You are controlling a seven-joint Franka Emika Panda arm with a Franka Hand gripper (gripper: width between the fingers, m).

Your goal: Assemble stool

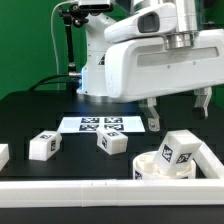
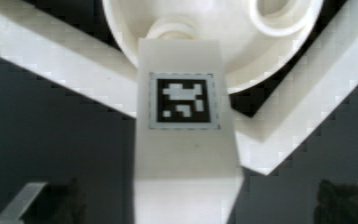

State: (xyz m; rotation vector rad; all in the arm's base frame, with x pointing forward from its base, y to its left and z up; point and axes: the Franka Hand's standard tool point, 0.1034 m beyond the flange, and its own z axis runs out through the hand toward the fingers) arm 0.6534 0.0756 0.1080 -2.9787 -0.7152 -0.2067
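Note:
The round white seat lies in the corner formed by the rim bars, at the front of the exterior view's right. One white leg with marker tags rests on and against it. In the wrist view this leg runs lengthwise, tag up, with the seat at its far end. My gripper hangs just above the leg, open and empty. The dark fingers stand wide on either side of the leg without touching it. Two more legs lie loose on the black table.
The marker board lies flat behind the loose legs. White rim bars run along the front edge and the right side, meeting in a corner. Another white piece shows at the left edge.

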